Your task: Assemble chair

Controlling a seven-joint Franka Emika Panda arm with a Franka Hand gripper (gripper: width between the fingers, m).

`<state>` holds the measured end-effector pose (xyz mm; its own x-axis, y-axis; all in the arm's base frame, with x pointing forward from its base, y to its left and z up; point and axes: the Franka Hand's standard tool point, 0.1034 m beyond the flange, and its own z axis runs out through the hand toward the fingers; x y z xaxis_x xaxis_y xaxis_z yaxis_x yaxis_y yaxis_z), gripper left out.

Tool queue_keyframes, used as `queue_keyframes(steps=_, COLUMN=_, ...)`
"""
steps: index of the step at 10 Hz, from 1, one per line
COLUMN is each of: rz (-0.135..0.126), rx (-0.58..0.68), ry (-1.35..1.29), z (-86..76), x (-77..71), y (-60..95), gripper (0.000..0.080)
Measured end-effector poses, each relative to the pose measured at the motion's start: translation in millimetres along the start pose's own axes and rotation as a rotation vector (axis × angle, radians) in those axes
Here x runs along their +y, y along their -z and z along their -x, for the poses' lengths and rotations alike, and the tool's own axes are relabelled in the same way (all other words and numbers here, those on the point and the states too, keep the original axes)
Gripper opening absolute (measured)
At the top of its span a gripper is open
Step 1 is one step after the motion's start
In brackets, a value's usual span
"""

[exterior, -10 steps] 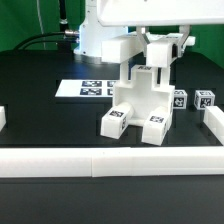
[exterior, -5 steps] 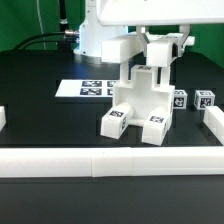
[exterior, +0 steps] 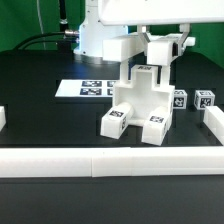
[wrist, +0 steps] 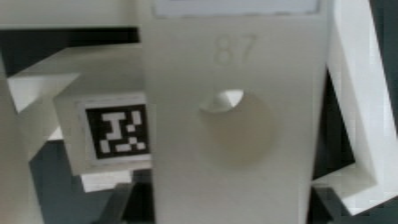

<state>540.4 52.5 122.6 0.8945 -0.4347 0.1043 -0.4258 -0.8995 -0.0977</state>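
Chair (exterior: 140,100) stands centre frame, half-built; loose blocks (exterior: 192,99) lie at centre right. My pincer (exterior: 148,58) is over its top, gripping a white block. Best: keep square, press straight down, no twisting.

Mid-frame in the exterior view, on the table (exterior: 40,110): the part-built chair (exterior: 138,100), with its two tagged feet (exterior: 115,122) toward the lower edge. Behind it and to the left, flat on the table, the marker board (exterior: 88,88), partly hidden by the chair. Just right of the chair, two small tagged blocks (exterior: 180,98) side by side. Along the bottom of the frame, before everything else, the long border rail (exterior: 90,163). At the left edge, a short rail piece (exterior: 3,118); at the right edge, another rail piece (exterior: 213,124). At upper centre, behind the chair, the robot base (exterior: 95,35); at upper left, cables (exterior: 40,42). In the wrist view, a flat panel (wrist: 231,120) nearest, covering part of a tagged part (wrist: 116,130) behind it.
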Motion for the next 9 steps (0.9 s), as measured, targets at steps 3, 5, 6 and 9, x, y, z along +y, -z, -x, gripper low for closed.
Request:
queue_keyframes(steps=3, rz=-0.006, rx=0.022, ry=0.045, z=-11.3, x=-2.8, y=1.4, gripper=0.0284)
queue_keyframes(steps=5, rz=-0.002, rx=0.025, ry=0.069, z=-16.0, x=-5.8, y=-3.2, gripper=0.0284)
queue_keyframes(steps=6, rz=0.001, rx=0.021, ry=0.083, z=-15.6, x=-4.6, y=-5.9, gripper=0.0284)
queue_keyframes(steps=9, rz=0.003, rx=0.019, ry=0.083, z=-14.8, x=-4.1, y=-7.4, gripper=0.0284)
